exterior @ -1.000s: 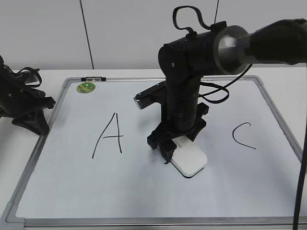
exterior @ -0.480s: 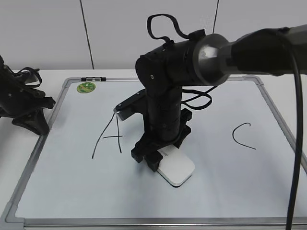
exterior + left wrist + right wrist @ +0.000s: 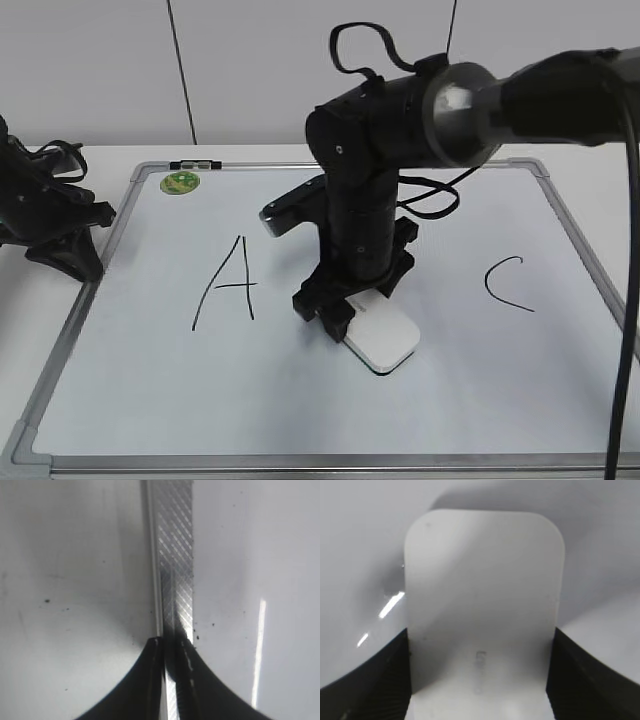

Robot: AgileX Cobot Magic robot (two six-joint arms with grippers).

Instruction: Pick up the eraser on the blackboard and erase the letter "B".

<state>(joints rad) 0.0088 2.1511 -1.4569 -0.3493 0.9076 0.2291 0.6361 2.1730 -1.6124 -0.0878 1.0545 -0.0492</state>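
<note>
eraser (image 3: pixel 381 339) lies flat on the blackboard (image 3: pixel 150 400), between the black letter "a" (image 3: pixel 228 281) and the black letter "c" (image 3: pixel 507 283), clamped at its near end by the right gripper (image 3: pixel 345 312). in the right wrist view the white block (image 3: pixel 482 607) sits between the two dark ribbed fingers (image 3: pixel 370 680), which press against its long sides, with faint grey print showing near its lower end. the right arm comes down steeply from the upper right onto the middle of the board, and its body hides the patch of board just behind the eraser; no stroke of the letter "b" shows anywhere in the exterior view. a round green magnet (image 3: pixel 180 182) sits near the board's upper left corner. the left gripper (image 3: pixel 62 238) rests off the board's left edge on the table; in the left wrist view its dark fingers (image 3: pixel 145 685) meet almost tip to tip over the striped metal frame (image 3: pixel 175 555), closed with nothing between them.
</note>
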